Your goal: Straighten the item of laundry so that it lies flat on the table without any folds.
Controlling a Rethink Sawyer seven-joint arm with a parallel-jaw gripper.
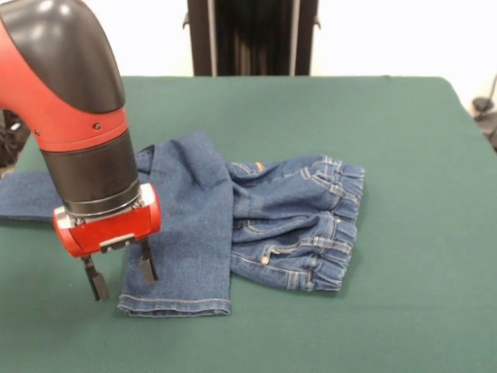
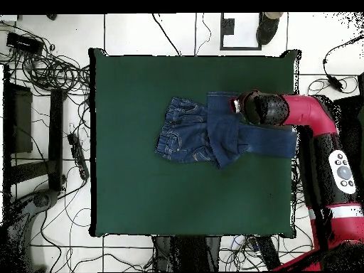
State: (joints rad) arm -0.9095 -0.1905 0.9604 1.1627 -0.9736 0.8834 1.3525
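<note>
While the tool (image 1: pixel 120 276) hangs with its fingers apart just beside the hem of the folded-over leg, the jeans (image 1: pixel 264 225) lie mid-table (image 1: pixel 404 311), their waistband away from the tool.

Tangled black cables (image 2: pixel 50 67) on tiled floor (image 2: pixel 142 32); shoe (image 2: pixel 269 28) beyond table edge.

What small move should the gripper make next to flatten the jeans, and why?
Probably lower the gripper onto the hem of the folded leg and close there. The jaws are open and hang just beside that hem. This leg of the jeans lies crossed over the other, so it must be pulled aside on the table.
</note>
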